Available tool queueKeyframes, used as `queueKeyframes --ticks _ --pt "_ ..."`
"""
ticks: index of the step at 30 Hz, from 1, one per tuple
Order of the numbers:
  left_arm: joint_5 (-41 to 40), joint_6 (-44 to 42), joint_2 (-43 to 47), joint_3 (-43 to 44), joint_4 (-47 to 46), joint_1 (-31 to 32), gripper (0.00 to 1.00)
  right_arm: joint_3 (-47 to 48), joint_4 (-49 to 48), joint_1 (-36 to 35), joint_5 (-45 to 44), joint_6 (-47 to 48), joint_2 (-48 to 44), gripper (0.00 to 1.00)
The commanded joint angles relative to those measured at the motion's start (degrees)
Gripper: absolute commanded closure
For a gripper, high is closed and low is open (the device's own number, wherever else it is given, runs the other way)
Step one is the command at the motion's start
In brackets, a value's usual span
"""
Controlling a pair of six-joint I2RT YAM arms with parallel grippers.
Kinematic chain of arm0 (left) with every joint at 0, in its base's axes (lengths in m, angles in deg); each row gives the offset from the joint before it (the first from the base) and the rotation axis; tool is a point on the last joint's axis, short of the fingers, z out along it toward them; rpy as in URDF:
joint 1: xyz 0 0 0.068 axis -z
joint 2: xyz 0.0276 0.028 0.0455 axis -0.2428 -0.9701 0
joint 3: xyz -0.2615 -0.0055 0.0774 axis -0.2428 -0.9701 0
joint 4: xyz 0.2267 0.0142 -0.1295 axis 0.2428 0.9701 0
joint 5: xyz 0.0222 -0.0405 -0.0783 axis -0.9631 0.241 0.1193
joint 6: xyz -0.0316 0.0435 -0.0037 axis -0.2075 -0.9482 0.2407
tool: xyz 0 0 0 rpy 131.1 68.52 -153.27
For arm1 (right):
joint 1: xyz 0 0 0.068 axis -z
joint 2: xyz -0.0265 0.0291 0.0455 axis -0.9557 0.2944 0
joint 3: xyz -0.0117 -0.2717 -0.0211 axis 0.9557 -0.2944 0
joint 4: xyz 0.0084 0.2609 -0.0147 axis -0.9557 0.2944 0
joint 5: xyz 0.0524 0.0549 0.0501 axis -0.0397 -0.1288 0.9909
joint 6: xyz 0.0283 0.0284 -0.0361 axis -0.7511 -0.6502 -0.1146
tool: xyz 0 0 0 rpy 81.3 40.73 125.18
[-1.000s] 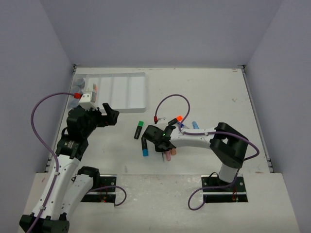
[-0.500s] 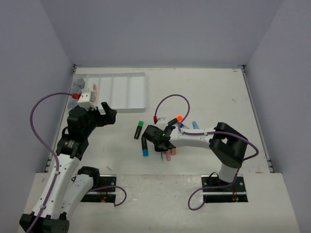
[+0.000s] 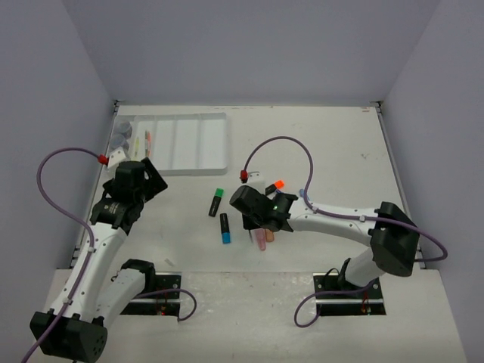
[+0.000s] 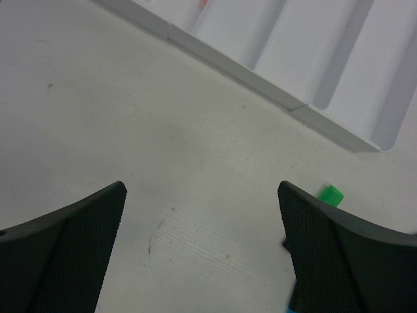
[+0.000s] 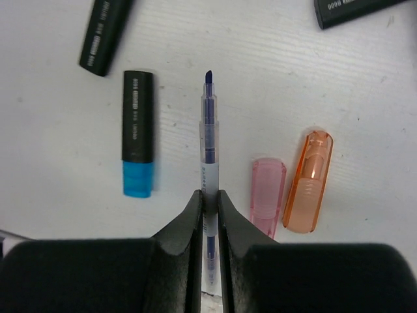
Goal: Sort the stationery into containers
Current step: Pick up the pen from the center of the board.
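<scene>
Right gripper: I see it pinching a thin pen beside the pink eraser.
Left gripper: I see it spread wide near the white tray.

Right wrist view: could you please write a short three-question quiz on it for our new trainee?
1. True or false: the right gripper has its jaws closed on the pen.
2. In the right wrist view, what lies just left of the pen? A: the blue-capped highlighter. B: a glue bottle. C: a green ruler.
3. What colour is the second eraser beside the pink eraser?
Key: 1 true; 2 A; 3 orange.
</scene>
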Motion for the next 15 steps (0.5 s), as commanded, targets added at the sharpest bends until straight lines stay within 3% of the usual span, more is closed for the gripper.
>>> queueKeyframes --ticks 1,4,10,15 --pt "-5.7 9.9 1.2 5.2 8.1 0.1 0.00 -1.2 -2.8 -0.6 1.0 4.8 -4.7 1.00" --pt "-0.4 15.5 3.1 5.5 11.0 0.1 0.00 -1.7 -2.7 -0.7 -0.6 6.4 -6.8 1.00" --pt "12.6 16.6 5.6 0.7 7.6 0.1 0.00 -1.6 -2.5 0.4 -5.4 9.7 -8.5 1.00" --pt "11.9 20.6 1.9 1.5 13.1 0.1 0.00 -1.8 -2.8 5.3 -5.3 12.9 -11.1 1.00"
